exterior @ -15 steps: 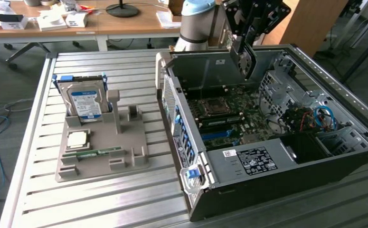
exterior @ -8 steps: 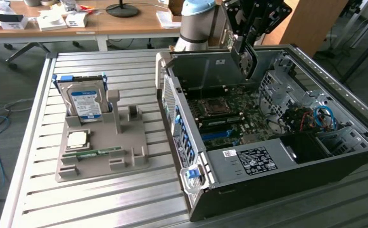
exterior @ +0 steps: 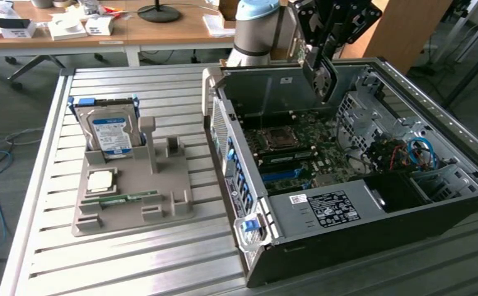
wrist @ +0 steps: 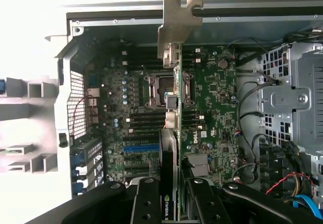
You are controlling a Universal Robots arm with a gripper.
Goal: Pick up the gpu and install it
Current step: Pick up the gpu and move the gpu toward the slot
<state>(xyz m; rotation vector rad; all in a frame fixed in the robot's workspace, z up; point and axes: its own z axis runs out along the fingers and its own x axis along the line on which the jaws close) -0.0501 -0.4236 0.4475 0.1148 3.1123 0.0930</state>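
The gpu (exterior: 322, 75) hangs edge-down over the open computer case (exterior: 321, 246), above the far part of the motherboard (exterior: 304, 145). My gripper (exterior: 327, 50) is shut on its upper edge. In the wrist view the gpu (wrist: 175, 133) shows edge-on, a thin green board with its silver end bracket (wrist: 176, 24) reaching toward the case's rear wall. The black fingers (wrist: 146, 204) press on it from both sides, my gripper (wrist: 174, 206) near the card's end away from the bracket. Beneath it lie the CPU socket (wrist: 157, 90) and the row of expansion slots (wrist: 141, 148).
On the exterior view's left a grey parts holder (exterior: 132, 213) carries a blue-labelled hard drive (exterior: 111, 132), a CPU chip (exterior: 101, 180) and a green memory stick (exterior: 127, 198). A drive cage (exterior: 370, 117) and cables (exterior: 416, 154) fill the case's right side. Desks stand behind the table.
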